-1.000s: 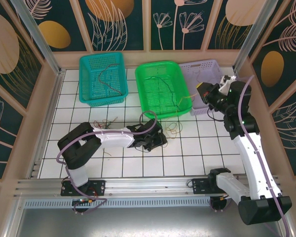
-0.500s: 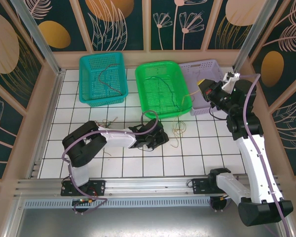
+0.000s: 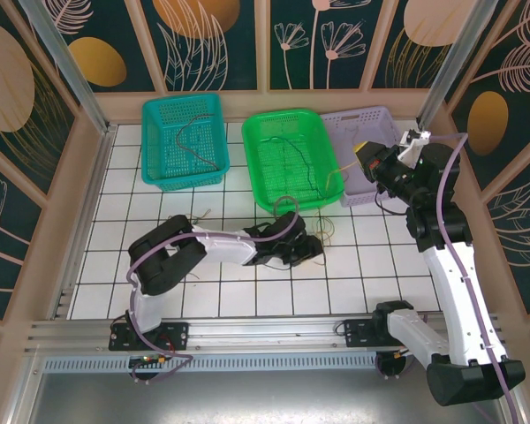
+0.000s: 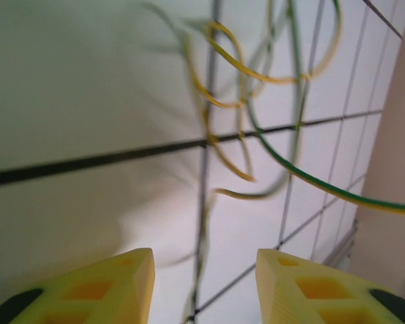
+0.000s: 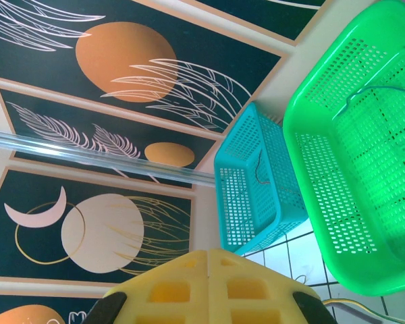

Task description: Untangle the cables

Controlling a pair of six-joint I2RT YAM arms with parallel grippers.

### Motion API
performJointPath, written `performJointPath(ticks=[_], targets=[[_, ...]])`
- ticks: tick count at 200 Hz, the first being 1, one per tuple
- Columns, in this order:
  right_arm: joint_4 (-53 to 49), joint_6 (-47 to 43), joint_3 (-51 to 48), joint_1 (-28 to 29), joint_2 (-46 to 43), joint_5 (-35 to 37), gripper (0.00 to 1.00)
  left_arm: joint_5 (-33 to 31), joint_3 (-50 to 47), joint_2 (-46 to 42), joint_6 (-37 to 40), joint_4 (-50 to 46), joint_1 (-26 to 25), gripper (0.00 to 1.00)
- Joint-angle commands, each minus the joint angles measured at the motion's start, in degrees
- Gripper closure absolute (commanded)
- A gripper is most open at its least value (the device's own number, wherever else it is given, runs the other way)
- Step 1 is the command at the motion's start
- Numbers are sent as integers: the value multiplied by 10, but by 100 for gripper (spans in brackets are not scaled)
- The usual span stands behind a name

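Looking down on a white tiled table [image 3: 159, 199] with three perforated baskets along its far edge: a teal basket [image 3: 159, 150] holds one thin dark cable [image 3: 194, 131], a green basket [image 3: 256, 168] beside it has a thin dark-green cable [image 3: 311, 172] looped across its floor, and the contents of a lavender basket [image 3: 380, 124] cannot be made out. The left gripper [image 3: 314, 248] lies low over the tiles just in front of the green basket. Its wrist camera shows two yellow fingers [image 4: 115, 283] spread apart with a thin yellowish strand on the tile in the gap, pinching nothing and touching nothing. The cables [image 3: 322, 231], a small loose tangle, lie on the tile just beyond those fingertips. A yellow-tan strand [image 4: 209, 140] curls in loops straight ahead of the gap. A green strand [image 4: 324, 187] crosses it and sweeps out past the finger on the right of that view. The right gripper [image 3: 360, 155] hangs raised above the lavender basket, its yellow fingers [image 5: 169, 290] pressed together. A thin yellowish strand [image 5: 341, 304] shows beside them at the edge of its wrist view, but whether it is pinched cannot be told. Ahead of those closed fingers lie the green basket and, farther off, the teal one, each with its cable inside
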Motion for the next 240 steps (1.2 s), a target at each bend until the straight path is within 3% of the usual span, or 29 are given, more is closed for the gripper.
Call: performJointPath(ticks=[1, 75, 105, 172, 240], targets=[[15, 6, 15, -3, 1, -8, 100, 30, 31, 21, 32, -23, -7, 60], [18, 6, 14, -4, 6, -10, 100, 33, 79, 55, 80, -111, -7, 64], [19, 5, 13, -3, 7, -11, 100, 47, 84, 62, 85, -104, -9, 64], [22, 7, 11, -4, 9, -12, 100, 56, 102, 75, 92, -107, -11, 76], [25, 7, 7, -5, 10, -12, 100, 58, 109, 77, 94, -102, -11, 81]])
